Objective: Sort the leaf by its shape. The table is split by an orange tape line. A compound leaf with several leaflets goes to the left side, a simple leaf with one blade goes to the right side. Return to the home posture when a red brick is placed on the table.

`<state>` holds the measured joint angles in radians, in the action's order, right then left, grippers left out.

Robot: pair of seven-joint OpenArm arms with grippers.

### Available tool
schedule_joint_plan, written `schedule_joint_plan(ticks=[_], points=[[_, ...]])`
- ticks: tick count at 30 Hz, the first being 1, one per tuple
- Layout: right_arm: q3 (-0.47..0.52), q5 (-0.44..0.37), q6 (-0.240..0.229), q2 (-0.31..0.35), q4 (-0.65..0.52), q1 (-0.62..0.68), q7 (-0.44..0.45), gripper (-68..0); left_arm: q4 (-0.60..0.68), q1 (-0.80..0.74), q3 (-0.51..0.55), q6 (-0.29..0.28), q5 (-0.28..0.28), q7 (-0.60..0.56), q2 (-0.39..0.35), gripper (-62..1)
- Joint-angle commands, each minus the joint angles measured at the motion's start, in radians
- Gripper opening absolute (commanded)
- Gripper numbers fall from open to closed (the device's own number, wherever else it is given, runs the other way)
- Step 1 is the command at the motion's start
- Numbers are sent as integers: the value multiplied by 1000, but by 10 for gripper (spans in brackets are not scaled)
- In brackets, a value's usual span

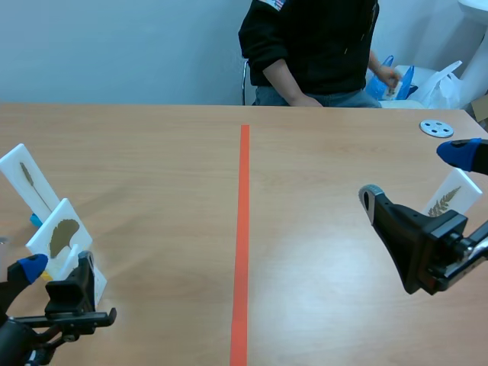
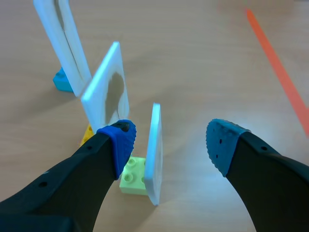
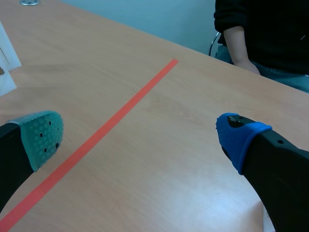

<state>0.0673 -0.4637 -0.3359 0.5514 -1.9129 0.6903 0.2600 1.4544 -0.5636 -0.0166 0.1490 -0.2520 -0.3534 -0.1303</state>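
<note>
Four white upright cards are in view: three left of the single orange tape line (image 1: 242,229) (the tall card with a narrow leaf (image 1: 29,187), the card with a fan-shaped leaf (image 1: 61,231), the edge-on card (image 2: 154,152)) and one right of it, the card with a feathery leaf (image 1: 455,195). Three small plastic bricks sit at the left cards' feet: the blue brick (image 2: 62,81), the yellow brick (image 2: 87,137), the pale green brick (image 2: 133,176). There is one grey round perforated disc (image 1: 436,128) and one person (image 1: 313,46).

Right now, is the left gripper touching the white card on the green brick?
Apart. Left wrist view: the white card stands between the left gripper's open fingers, table visible either side.
</note>
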Motion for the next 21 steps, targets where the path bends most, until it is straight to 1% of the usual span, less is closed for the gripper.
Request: schedule_joint_plan(ticks=[1,3,5,6,7,10,12,15,17,21], points=[[6,-11,3,8,-3,-12,12,4,47,-8,18,-1,1,-6,-4,-261],[6,-11,3,8,-3,-12,12,4,89,-25,21,-2,1,16,-17,-261],[6,-11,3,8,-3,-12,12,4,135,-47,16,-17,1,45,-34,-261],[6,-11,3,8,-3,-12,12,4,156,-59,12,-28,2,63,-43,-252],[6,-11,3,8,-3,-12,11,4,175,-69,7,-42,2,82,-55,-229],[6,-11,3,8,-3,-12,11,4,214,-98,-16,-114,3,124,-97,-135],[6,-11,3,8,-3,-12,11,4,232,-108,-40,-167,5,127,-132,-71],[6,-11,3,8,-3,-11,6,4,269,-118,-79,-237,5,146,-175,0],[6,-11,3,8,-3,-11,0,4,303,-117,-102,-275,5,181,-196,14],[6,-11,3,8,-3,-11,-8,4,375,-109,-135,-356,12,217,-220,14]])
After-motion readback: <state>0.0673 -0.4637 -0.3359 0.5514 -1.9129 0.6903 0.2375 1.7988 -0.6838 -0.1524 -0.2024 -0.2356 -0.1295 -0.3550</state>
